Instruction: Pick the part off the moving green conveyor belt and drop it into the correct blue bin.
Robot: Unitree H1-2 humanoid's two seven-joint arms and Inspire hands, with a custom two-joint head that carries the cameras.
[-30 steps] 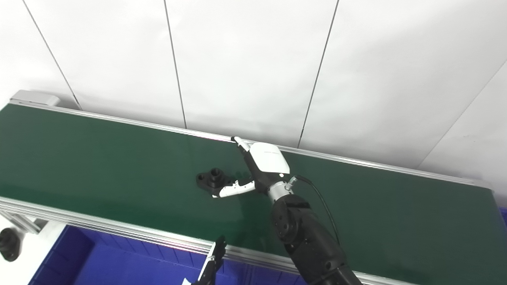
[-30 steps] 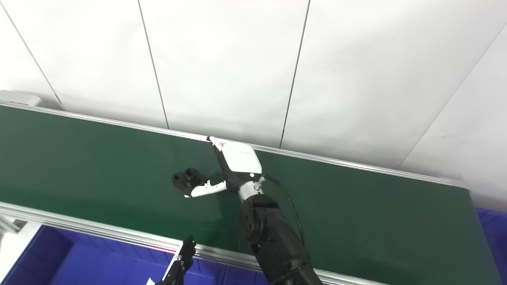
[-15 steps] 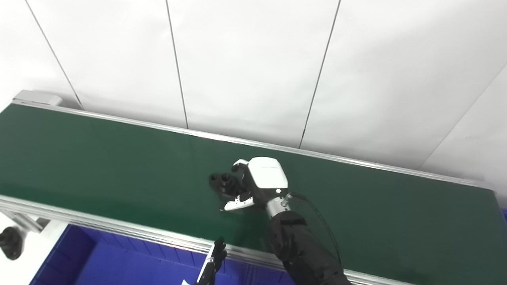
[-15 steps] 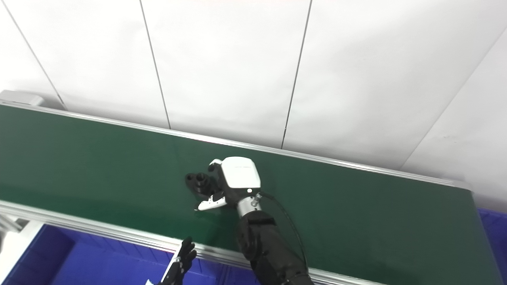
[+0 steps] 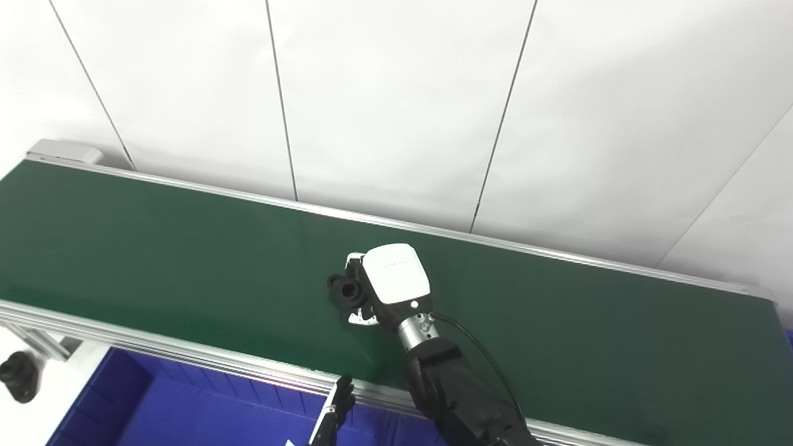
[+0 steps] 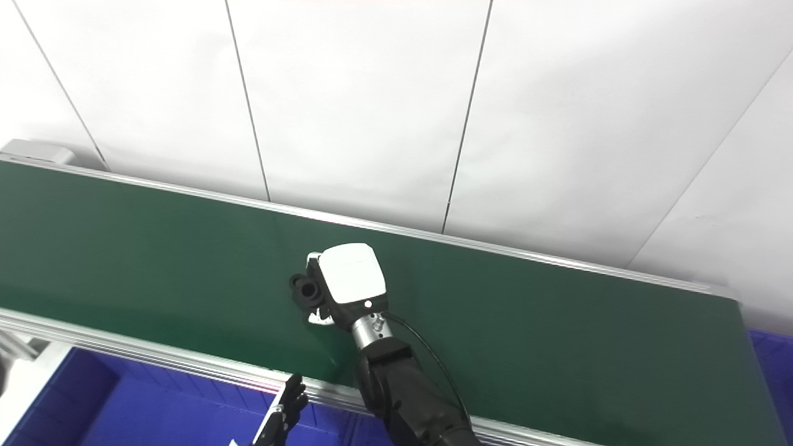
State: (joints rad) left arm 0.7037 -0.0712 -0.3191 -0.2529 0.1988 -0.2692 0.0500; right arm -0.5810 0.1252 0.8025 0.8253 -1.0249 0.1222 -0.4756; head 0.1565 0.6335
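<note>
A small black flanged part (image 5: 346, 290) with a round bore sits in my right hand (image 5: 387, 286) over the middle of the green conveyor belt (image 5: 155, 248). The fingers and thumb are curled around it, so the hand is shut on the part (image 6: 306, 290). Only the right edge of the part is hidden behind the white back of the hand (image 6: 350, 279). Only the fingertips of my left hand (image 5: 334, 409) show at the bottom edge, below the belt's near rail; their state is unclear.
A blue bin (image 5: 186, 415) lies below the belt's near aluminium rail (image 5: 186, 359) at the lower left. Another blue bin edge (image 6: 768, 359) shows at the far right. A white panelled wall stands behind the belt.
My right hand went from spread open beside the part to closed around it, and it has shifted slightly left and toward me. The left fingertips stay in place.
</note>
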